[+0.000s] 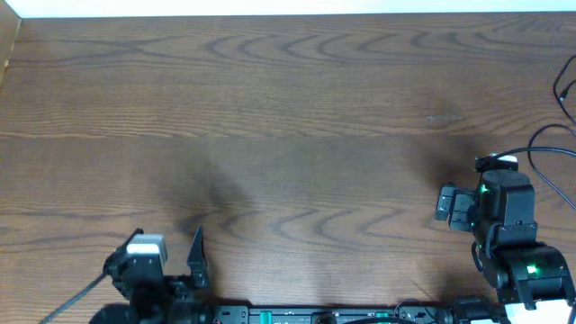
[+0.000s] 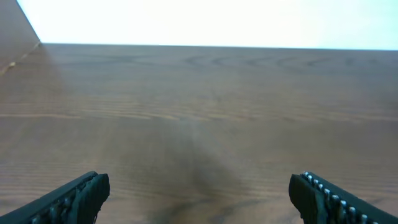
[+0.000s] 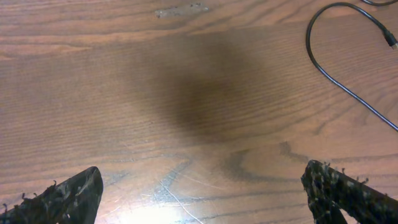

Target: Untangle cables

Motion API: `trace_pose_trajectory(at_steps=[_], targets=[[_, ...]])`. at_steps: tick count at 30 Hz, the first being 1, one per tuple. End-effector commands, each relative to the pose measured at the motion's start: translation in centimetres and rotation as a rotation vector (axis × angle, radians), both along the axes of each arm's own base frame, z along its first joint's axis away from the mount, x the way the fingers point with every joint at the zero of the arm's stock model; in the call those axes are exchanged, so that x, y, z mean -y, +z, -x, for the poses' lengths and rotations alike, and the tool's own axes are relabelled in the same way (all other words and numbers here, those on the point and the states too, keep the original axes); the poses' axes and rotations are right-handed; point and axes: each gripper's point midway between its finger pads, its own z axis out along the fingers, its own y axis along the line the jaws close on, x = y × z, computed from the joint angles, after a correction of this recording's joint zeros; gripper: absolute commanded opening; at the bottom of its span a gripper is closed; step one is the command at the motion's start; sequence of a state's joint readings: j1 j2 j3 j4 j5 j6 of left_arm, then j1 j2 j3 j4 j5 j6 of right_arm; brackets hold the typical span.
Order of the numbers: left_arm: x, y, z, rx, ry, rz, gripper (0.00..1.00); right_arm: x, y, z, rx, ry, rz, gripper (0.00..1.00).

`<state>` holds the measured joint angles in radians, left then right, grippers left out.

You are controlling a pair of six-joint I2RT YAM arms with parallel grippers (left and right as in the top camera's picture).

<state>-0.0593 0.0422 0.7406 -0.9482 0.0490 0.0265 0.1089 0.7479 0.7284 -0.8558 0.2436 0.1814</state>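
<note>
A thin black cable [image 1: 540, 137] loops on the wooden table [image 1: 288, 108] at the far right edge, and another short stretch of cable [image 1: 563, 85] runs off the right edge above it. In the right wrist view the cable's loop [image 3: 323, 68] curves at the upper right, with a small plug end [image 3: 390, 40] beside it. My right gripper [image 1: 489, 200] [image 3: 199, 190] is open over bare wood, left of the loop and apart from it. At the front left my left gripper [image 1: 160, 256] [image 2: 199, 190] stands open with only table between its fingers. No cable shows in the left wrist view.
The table's far edge meets a white strip [image 1: 288, 7], and a raised side edge [image 1: 11, 45] runs along the far left. A pale scuff [image 3: 180, 10] marks the wood ahead of the right gripper. A black equipment bar [image 1: 324, 315] lies along the front edge between the arms.
</note>
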Motion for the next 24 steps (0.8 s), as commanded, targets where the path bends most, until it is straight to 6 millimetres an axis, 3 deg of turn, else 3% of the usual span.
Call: trace_pose_trajectory(at_steps=[1, 10, 24], targets=[[-0.3, 0.1, 0.6, 0.026, 0.018, 0.000, 0.98, 0.1, -0.2, 0.1, -0.004, 0.001, 0.011, 0.99], [-0.3, -2.0, -0.3, -0.026, 0.018, -0.003, 0.98, 0.1, -0.2, 0.1, -0.004, 0.001, 0.011, 0.99], [0.0, -6.1, -6.4, 0.053, 0.019, 0.002, 0.98, 0.1, -0.2, 0.1, -0.004, 0.001, 0.011, 0.99]])
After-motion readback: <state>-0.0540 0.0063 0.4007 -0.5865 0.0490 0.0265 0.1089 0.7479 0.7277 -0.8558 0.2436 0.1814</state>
